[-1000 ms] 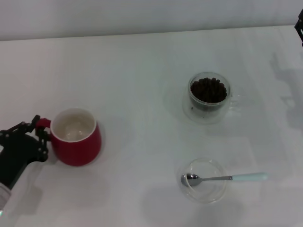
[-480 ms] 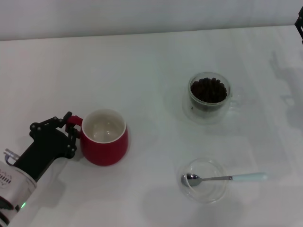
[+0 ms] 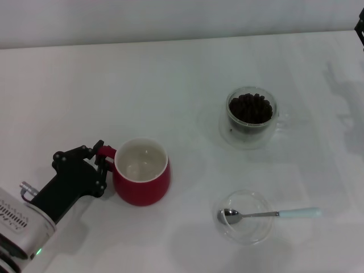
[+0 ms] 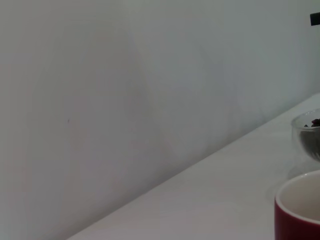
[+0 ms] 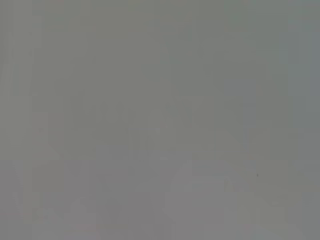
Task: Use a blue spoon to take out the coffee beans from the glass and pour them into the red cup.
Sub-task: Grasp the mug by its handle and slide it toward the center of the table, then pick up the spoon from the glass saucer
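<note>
The blue spoon [image 3: 270,214] lies at the near right of the white table [image 3: 170,85], its metal bowl resting in a shallow clear glass dish [image 3: 245,217] and its pale handle reaching out past the dish rim to the right. You have nothing touching it. Farther back, well apart from the dish, stands the glass [image 3: 251,116] with the coffee beans [image 3: 250,108] heaped inside, its clear handle turned right; the left wrist view catches only its edge. To the left, near you, the red cup [image 3: 141,178] sits upright on the table, white inside and with no beans in it. Your left end effector [image 3: 101,166] is clamped on the red cup's loop handle, which points left, with the black fingers on either side of it. The silver arm segment behind it carries small dark printing you cannot read. Your right end effector [image 3: 360,27] shows only as a dark sliver at the far right edge, so you cannot tell its state.
</note>
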Action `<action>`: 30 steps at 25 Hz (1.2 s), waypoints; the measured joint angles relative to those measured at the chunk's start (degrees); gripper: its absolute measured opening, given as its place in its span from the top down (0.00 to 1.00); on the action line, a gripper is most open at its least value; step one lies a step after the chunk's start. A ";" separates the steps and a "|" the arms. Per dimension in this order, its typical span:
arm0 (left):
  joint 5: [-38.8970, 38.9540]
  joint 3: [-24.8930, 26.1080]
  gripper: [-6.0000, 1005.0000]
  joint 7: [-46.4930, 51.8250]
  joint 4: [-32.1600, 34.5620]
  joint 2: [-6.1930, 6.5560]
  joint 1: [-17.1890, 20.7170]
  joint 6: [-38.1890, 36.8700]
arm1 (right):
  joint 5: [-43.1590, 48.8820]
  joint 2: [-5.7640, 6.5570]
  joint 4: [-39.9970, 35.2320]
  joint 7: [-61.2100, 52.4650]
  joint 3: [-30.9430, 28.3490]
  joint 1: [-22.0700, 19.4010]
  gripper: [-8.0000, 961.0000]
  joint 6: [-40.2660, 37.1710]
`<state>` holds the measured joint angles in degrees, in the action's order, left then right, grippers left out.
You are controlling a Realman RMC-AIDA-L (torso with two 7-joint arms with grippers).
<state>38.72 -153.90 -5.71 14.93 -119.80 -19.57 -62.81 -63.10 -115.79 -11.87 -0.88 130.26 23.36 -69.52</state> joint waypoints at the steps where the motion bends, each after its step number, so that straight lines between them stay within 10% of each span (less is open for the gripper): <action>1: 0.06 0.00 0.88 0.00 0.13 0.00 0.24 -0.01 | 0.00 0.02 0.00 0.00 0.00 0.00 0.11 0.00; 6: 0.07 0.01 0.85 0.00 0.25 0.00 1.10 -0.40 | 0.00 0.05 0.00 0.00 0.00 0.09 0.11 -0.01; 23: -0.02 0.05 0.24 0.00 0.71 0.33 8.18 -6.22 | -0.04 0.14 0.01 0.00 -0.23 0.53 0.11 0.01; 30: 13.22 2.14 0.25 0.35 0.54 0.28 16.29 -18.67 | -1.14 0.30 0.03 -10.67 -2.22 -0.44 0.11 0.18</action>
<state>51.95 -151.76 -5.37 15.47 -119.51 -3.28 -81.48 -64.24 -115.49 -11.84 -11.55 128.04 22.92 -69.34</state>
